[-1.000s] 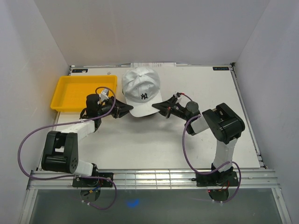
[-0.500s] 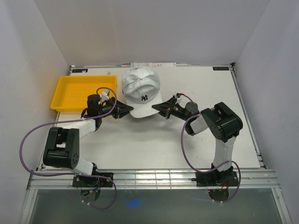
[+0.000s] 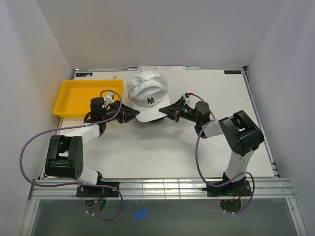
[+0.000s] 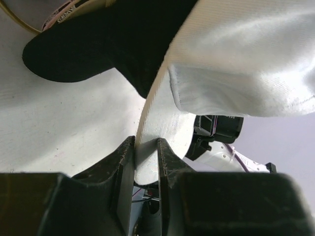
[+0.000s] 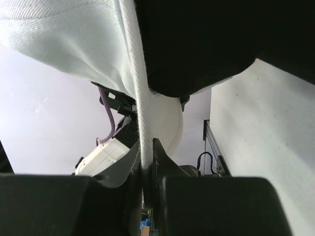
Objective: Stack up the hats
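Overhead view of a table [image 3: 162,147] with two robot arms, two caps that can be counted, and one yellow tray [image 3: 66,109]. Only one white cap [image 3: 148,90], with a small dark logo on its front, shows clearly from above; it sits between the two grippers, its crown just beyond their tips and its brim pointing back toward the arm bases. A second, black cap [image 4: 88,44] appears from above only as a thin dark band under the white brim, and in the wrist views as a dark mass directly under the white one. Whether more caps lie beneath cannot be told, and whatever the pile rests on is hidden by the white crown. Both wrist views are close and partly blurred, and each cuts off most of the white cap. The left gripper [image 4: 146,164] has its jaws nearly closed, clamped on the left edge of the white brim, which passes edge-on through the narrow gap between its fingers [image 4: 124,157]. The right gripper [image 5: 146,160] pinches the opposite edge of the same brim, with its jaws drawn to a thin slit around the fabric. The tray lies on the outer side of the left gripper, away from the caps
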